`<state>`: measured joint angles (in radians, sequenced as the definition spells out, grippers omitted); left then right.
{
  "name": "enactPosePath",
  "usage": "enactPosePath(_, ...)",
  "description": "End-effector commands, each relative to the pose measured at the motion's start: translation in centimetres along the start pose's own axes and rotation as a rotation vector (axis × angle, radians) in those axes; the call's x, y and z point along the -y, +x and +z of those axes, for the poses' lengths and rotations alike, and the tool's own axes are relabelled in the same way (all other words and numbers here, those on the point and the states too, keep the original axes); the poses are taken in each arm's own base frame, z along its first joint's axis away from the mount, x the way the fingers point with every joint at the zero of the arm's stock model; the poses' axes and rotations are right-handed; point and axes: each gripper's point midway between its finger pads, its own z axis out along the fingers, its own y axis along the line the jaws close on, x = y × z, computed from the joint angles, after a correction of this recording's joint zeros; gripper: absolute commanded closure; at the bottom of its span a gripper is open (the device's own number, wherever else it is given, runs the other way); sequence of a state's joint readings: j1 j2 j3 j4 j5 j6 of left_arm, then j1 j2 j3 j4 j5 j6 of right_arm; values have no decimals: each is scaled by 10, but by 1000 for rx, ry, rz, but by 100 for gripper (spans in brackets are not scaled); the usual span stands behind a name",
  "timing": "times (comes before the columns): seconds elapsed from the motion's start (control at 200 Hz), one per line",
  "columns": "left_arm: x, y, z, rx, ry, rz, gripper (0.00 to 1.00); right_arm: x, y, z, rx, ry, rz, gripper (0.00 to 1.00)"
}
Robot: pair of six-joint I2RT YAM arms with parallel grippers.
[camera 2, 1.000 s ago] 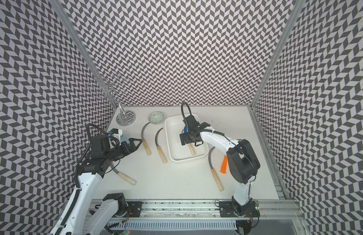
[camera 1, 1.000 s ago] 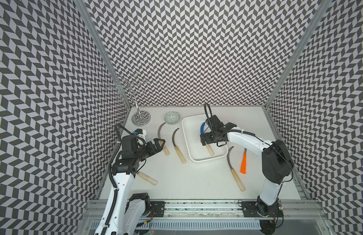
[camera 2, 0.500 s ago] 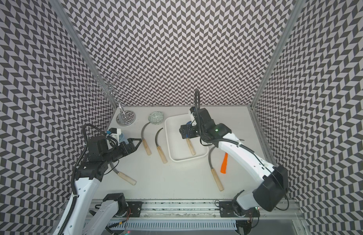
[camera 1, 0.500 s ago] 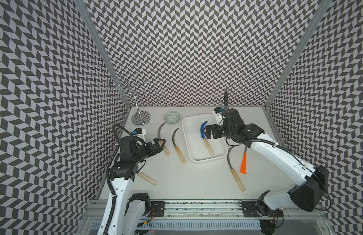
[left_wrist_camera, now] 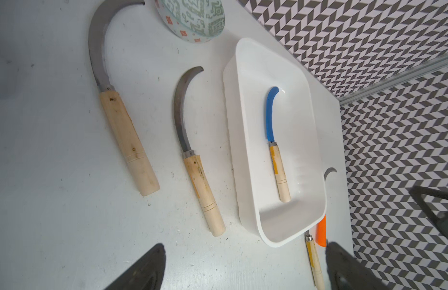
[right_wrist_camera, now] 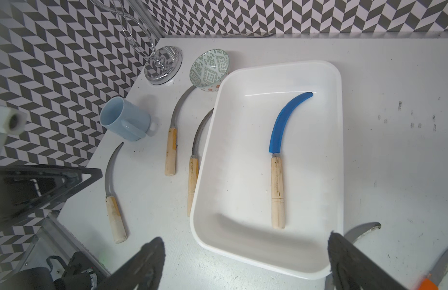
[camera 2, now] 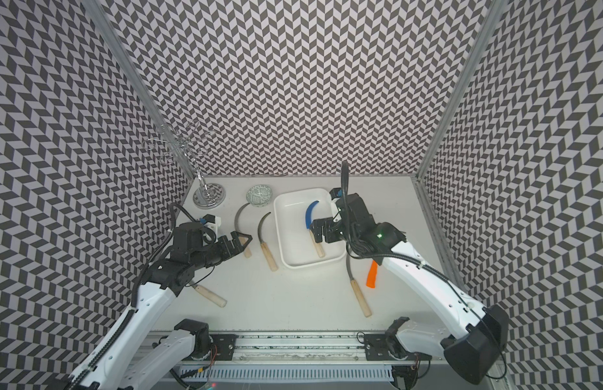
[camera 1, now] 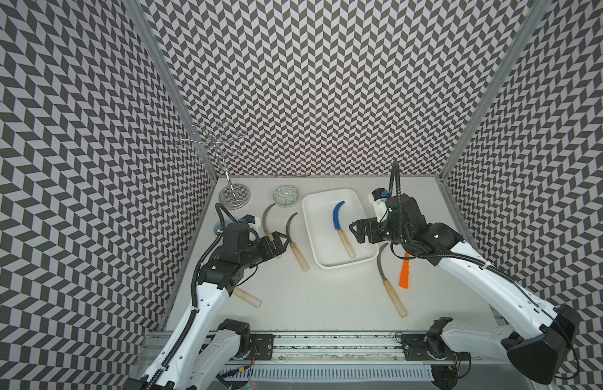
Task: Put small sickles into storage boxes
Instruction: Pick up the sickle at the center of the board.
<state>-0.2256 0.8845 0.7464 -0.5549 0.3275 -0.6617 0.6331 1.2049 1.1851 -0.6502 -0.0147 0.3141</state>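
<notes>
The white storage box (camera 1: 312, 248) stands at mid-table with a blue-bladed small sickle (camera 1: 338, 224) lying loose inside it, also seen in the right wrist view (right_wrist_camera: 278, 175). Two grey-bladed sickles (camera 1: 267, 217) (camera 1: 296, 244) lie left of the box. Another grey one (camera 1: 389, 288) and an orange-handled one (camera 1: 405, 274) lie to its right. A further sickle's wooden handle (camera 1: 247, 297) shows under the left arm. My left gripper (camera 1: 280, 243) is open and empty above the left sickles' handles. My right gripper (camera 1: 356, 233) hangs open and empty at the box's right rim.
A small patterned bowl (camera 1: 286, 196) and a chrome wire stand (camera 1: 234, 196) sit at the back left. A light-blue mug (right_wrist_camera: 125, 120) stands by the left wall, behind the left arm. Patterned walls close in three sides.
My right gripper has pulled back from over the box to its right rim, leaving the blue-bladed sickle lying inside. The left arm has barely moved.
</notes>
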Motion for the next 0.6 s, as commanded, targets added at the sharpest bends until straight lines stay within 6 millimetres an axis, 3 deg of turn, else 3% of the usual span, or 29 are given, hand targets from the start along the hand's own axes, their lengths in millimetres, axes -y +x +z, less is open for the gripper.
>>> enactPosePath(0.0, -7, -11, 5, 57, -72, -51, 0, -3, -10, -11, 60, -10, -18, 0)
enactPosePath(0.195, -5, -1, 28, 21, -130, -60, 0, 2, -8, -13, 57, 19, -39, 0)
enactPosePath(0.466, -33, 25, 62, -76, -388, -97, 1, 4, -6, -13, 65, 23, -50, 0)
enactPosePath(0.596, -33, 39, 80, -147, -412, -91, 0, 6, -4, -14, 72, 23, -52, 0)
